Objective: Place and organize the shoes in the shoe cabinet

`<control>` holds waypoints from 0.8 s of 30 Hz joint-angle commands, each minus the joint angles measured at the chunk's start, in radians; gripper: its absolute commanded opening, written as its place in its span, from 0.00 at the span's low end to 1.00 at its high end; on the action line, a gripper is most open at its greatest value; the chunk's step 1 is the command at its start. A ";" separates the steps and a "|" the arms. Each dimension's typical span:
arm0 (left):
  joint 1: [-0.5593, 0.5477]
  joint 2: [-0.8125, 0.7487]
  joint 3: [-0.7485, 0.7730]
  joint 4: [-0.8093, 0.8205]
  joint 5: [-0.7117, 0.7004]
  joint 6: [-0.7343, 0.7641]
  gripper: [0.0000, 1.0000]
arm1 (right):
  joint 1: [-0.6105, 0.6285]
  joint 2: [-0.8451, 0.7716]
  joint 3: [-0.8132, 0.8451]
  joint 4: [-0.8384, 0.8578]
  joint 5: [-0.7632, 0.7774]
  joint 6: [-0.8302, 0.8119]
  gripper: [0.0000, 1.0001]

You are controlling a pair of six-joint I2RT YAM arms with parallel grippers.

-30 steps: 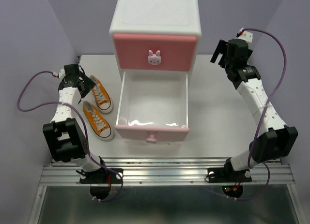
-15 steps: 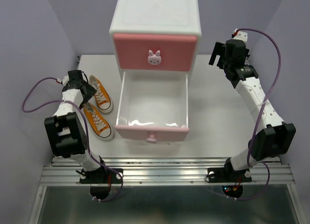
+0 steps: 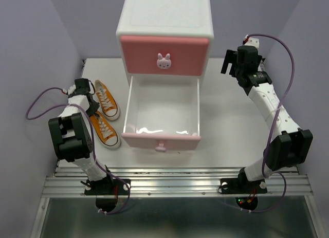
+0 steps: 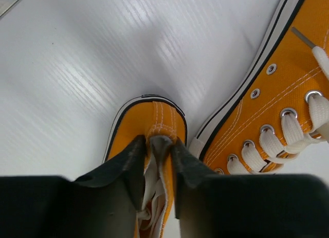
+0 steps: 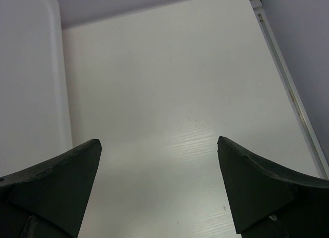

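Observation:
Two orange shoes lie left of the shoe cabinet point(image 3: 164, 17). The near shoe point(image 3: 105, 131) has its heel collar point(image 4: 154, 114) pinched between my left gripper's point(image 4: 156, 143) fingers, and it still rests on the table. In the top view the left gripper point(image 3: 90, 108) stands over that heel. The far shoe point(image 3: 107, 100) lies right beside it, its laces point(image 4: 277, 140) showing in the left wrist view. The cabinet's lower drawer point(image 3: 162, 140) is pulled out and holds nothing. Right of the cabinet, my right gripper point(image 3: 231, 60) hangs open over bare table point(image 5: 159, 145).
The upper drawer point(image 3: 164, 55) with the bunny knob is shut. Purple walls close in on both sides and behind. The cabinet's white side point(image 5: 25, 68) stands just left of the right gripper. A metal rail point(image 3: 175, 181) runs along the near table edge.
My left gripper swung down from beside the far shoe to the near shoe's heel and closed from wide open onto it. The right gripper sank slightly, still open.

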 commanded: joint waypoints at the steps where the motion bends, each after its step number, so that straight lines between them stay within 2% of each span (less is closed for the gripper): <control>1: 0.002 0.013 0.007 -0.018 -0.029 -0.007 0.28 | -0.004 -0.041 -0.012 0.022 0.010 -0.009 1.00; 2: 0.002 0.003 0.000 -0.017 -0.029 -0.007 0.14 | -0.004 -0.043 -0.015 0.022 0.013 -0.009 1.00; 4: 0.002 -0.007 -0.020 -0.017 -0.032 -0.003 0.00 | -0.004 -0.046 -0.017 0.024 0.015 -0.009 1.00; 10: 0.001 -0.094 0.006 -0.090 -0.041 0.046 0.00 | -0.004 -0.053 -0.020 0.020 0.007 0.000 1.00; 17: 0.002 -0.287 0.130 -0.227 -0.124 0.117 0.00 | -0.004 -0.072 -0.018 0.020 0.008 -0.006 1.00; 24: 0.004 -0.442 0.232 -0.281 -0.062 0.096 0.00 | -0.004 -0.083 -0.003 0.020 -0.005 -0.012 1.00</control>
